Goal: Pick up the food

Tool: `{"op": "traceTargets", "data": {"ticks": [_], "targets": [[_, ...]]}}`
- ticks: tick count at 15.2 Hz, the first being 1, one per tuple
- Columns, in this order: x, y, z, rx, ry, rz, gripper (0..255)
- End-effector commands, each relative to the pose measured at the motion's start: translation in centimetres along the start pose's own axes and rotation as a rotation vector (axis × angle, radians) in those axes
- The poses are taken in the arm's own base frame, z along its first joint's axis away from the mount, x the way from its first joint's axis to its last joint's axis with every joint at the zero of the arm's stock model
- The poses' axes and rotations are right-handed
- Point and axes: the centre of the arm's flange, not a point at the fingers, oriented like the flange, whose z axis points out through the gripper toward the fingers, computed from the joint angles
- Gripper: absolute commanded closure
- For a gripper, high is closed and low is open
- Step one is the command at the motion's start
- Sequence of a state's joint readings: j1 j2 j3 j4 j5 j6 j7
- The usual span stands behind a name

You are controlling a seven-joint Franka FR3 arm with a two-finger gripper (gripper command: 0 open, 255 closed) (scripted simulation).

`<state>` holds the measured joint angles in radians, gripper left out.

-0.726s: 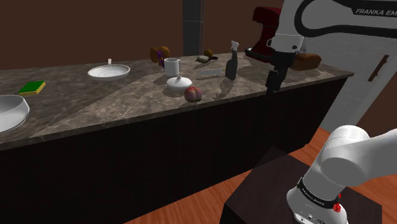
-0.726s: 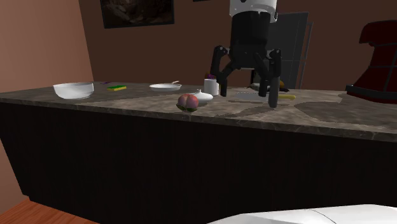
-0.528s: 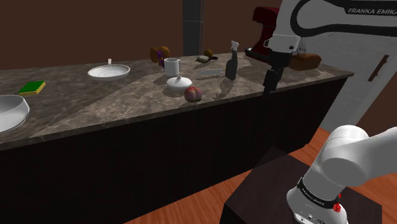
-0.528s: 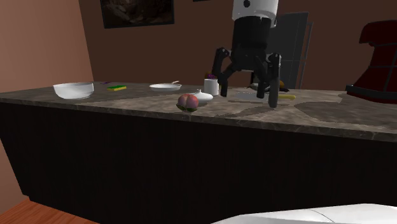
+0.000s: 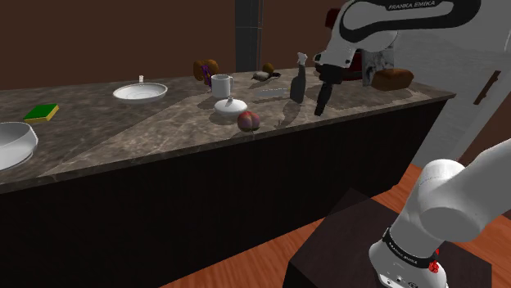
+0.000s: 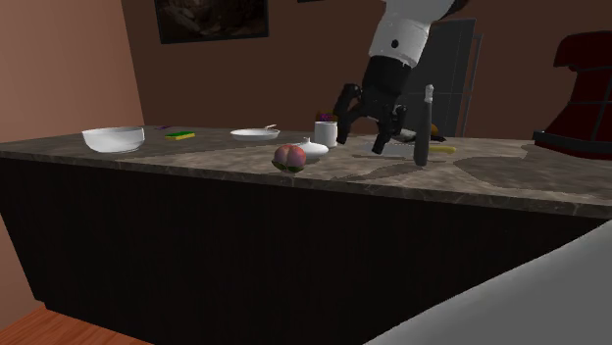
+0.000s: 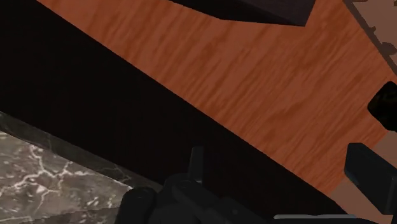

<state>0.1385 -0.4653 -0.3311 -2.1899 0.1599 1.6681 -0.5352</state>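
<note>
Reddish round fruit, probably a peach, lies on the dark marbled counter near its front edge, just in front of a low white lidded dish. Left to right in the shoulder view:

- white bowl, interior hidden at this angle
- green sponge
- shallow white plate
- white mug
- lidded dish and fruit
- dark spray bottle
- gripper, above the counter and apart from the fruit, fingers spread and clasping nothing
- brown loaf

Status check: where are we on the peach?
Gripper open, above counter near bottle. Peach not yet held, at counter's front edge. White lidded dish close behind it.
</note>
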Motion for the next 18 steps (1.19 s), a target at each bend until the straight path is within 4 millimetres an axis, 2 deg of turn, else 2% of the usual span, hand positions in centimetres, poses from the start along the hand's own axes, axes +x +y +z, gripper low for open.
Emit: {"op": "traceTargets", "data": {"ticks": [1, 6, 10, 14, 18], "targets": [[2.2, 1.6, 0.6, 0.060, 0.020, -0.073, 0], [8.3, 5.1, 2.1, 0.210, 0.063, -0.242, 0], [13.6, 6.9, 3.3, 0.329, 0.099, -0.376, 0], [19.1, 7.8, 4.6, 0.449, 0.134, -0.511, 0], [24.7, 7.9, 5.7, 0.569, 0.169, -0.645, 0]]}}
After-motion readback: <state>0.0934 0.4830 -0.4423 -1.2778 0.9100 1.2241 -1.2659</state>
